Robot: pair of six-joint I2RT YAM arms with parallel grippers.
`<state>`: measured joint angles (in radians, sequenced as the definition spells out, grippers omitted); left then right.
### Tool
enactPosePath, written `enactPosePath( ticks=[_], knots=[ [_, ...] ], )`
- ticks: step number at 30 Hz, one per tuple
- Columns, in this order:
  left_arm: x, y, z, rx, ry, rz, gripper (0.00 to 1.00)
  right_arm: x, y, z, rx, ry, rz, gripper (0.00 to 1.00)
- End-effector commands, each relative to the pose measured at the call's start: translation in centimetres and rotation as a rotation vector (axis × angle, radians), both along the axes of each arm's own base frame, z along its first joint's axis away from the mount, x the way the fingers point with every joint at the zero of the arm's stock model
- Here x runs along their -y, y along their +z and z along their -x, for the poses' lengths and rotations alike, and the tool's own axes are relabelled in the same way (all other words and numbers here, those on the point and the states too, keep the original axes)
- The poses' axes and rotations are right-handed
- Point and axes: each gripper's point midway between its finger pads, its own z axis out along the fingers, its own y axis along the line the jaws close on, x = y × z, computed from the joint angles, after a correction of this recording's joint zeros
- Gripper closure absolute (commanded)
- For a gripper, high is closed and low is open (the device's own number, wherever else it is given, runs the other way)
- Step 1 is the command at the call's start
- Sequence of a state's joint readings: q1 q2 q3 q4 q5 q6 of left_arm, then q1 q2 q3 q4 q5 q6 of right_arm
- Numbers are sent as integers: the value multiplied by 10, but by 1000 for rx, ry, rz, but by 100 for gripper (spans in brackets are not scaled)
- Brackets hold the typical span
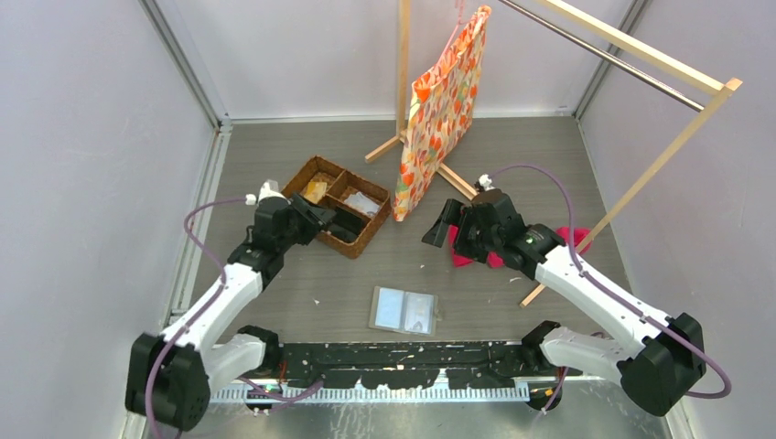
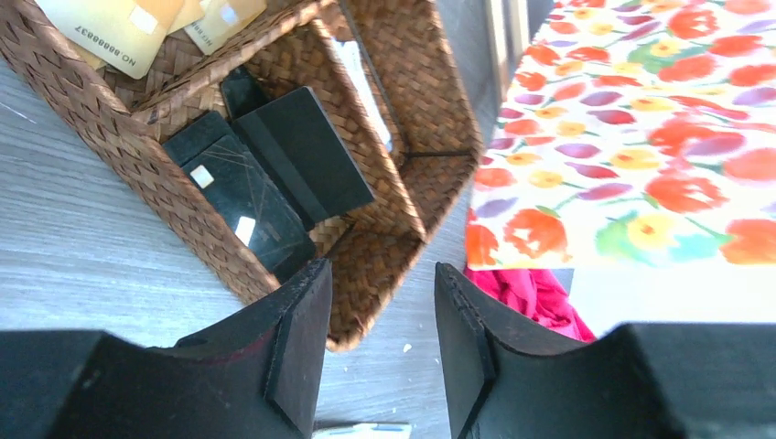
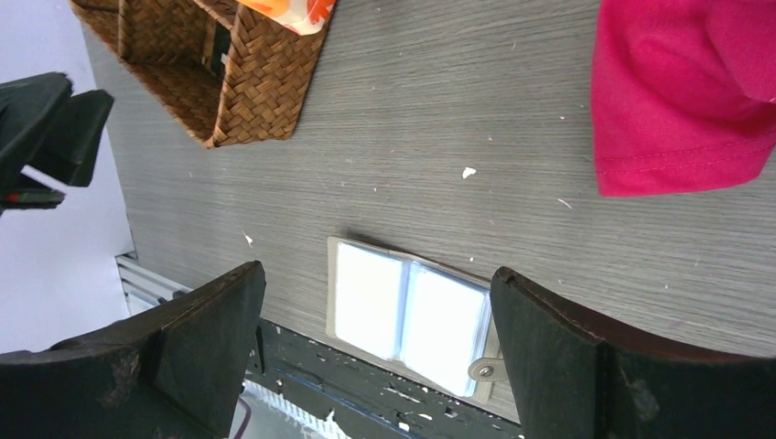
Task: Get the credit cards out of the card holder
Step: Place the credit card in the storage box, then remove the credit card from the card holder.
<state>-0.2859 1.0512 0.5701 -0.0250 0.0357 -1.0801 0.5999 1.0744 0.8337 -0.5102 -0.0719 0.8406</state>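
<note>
Down by the arm bases (image 1: 256, 347) the card holder (image 1: 404, 310) lies open on the surface (image 1: 302, 293), maybe not fully emptied. Right fingers (image 3: 201, 338) gape empty; left fingers (image 2: 297, 338) hang parted, empty, over cards (image 2: 247, 197) in the basket (image 2: 110, 146). Drop-off step; next, pinch another out.

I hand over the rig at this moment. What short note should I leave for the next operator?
Left pincer: open, empty, over the wicker basket.
Right pincer: wide open, empty, over the table near the pink cloth.
Card holder: unfolded, flat near the arm bases.
Done: black cards and beige cards lie in the basket.
Left: check the sleeves; I cannot tell whether a card remains.
</note>
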Motion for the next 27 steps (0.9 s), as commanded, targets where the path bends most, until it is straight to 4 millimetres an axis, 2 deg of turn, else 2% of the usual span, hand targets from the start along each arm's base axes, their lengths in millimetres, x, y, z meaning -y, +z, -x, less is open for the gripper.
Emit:
enactPosePath(
  ticks=[1, 5, 10, 14, 18, 22, 25, 27],
  knots=[
    [-10, 30, 18, 52, -39, -88, 53, 2, 13, 6, 27, -5, -45, 3],
    [7, 43, 45, 72, -216, -124, 54, 4, -1, 17, -14, -15, -64, 3],
    [44, 37, 86, 46, -444, -181, 56, -4, -25, 38, -69, 3, -93, 3],
    [67, 28, 111, 30, -540, -209, 57, -22, -33, 48, -71, 40, -66, 6],
    [71, 23, 106, 12, -534, -205, 58, -38, -33, 46, -72, 56, -71, 11],
    [80, 18, 101, -48, -600, -255, 60, -40, -39, 44, -81, 58, -56, 16],
    [88, 11, 97, -73, -628, -249, 62, -37, -45, 46, -96, 63, -33, 31],
    [92, 9, 96, -68, -638, -235, 62, -37, -48, 48, -103, 68, -30, 45]
  ],
)
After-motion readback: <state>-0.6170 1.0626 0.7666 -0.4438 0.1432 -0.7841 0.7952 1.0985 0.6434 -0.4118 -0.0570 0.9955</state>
